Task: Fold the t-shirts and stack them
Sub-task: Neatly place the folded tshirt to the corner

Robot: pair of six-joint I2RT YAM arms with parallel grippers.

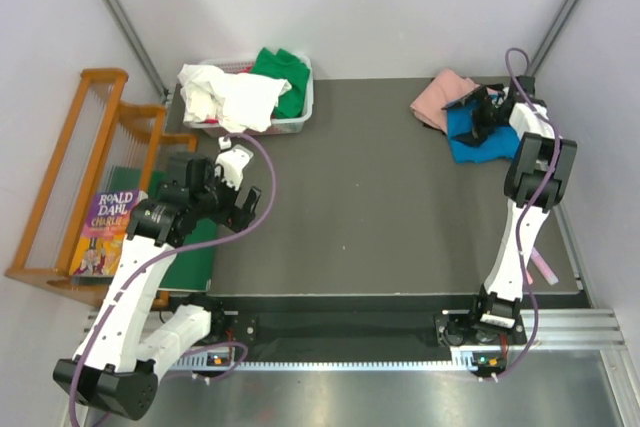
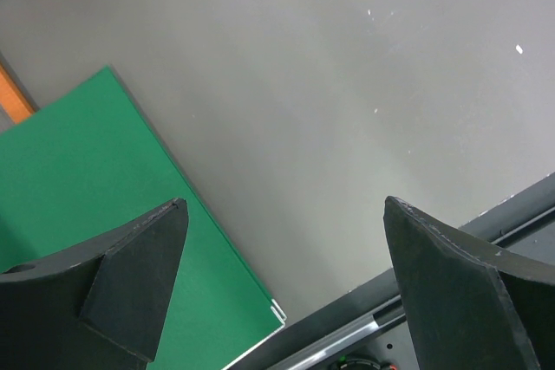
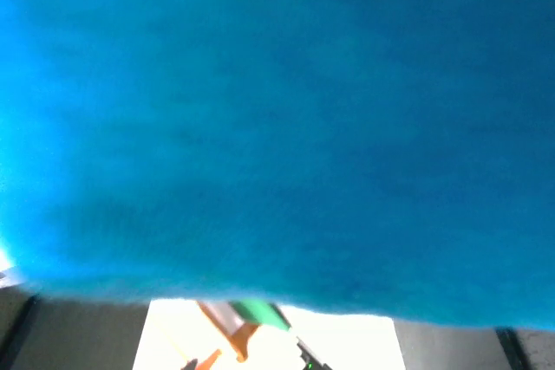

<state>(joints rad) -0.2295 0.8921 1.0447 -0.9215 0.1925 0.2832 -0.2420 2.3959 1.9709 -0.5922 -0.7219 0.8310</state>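
Over at the far right of the table (image 1: 370, 197) a bright blue tee (image 1: 470, 142) lies folded on a stack, with a pale pink tee (image 1: 438, 99) folded partly under it. At the far left, a white tee (image 1: 235, 95) spills over the basket (image 1: 300, 122), and a green tee (image 1: 283, 72) is bunched beside it inside.

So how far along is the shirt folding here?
Done: the blue and pink tees folded and stacked. The white tee and green tee sit bunched in the basket; the pink tee lies folded far right. In hand: the right gripper is at the blue tee, jaws wide, no grip evident; the left gripper hangs open. Left: folding and stacking the tees in the basket.
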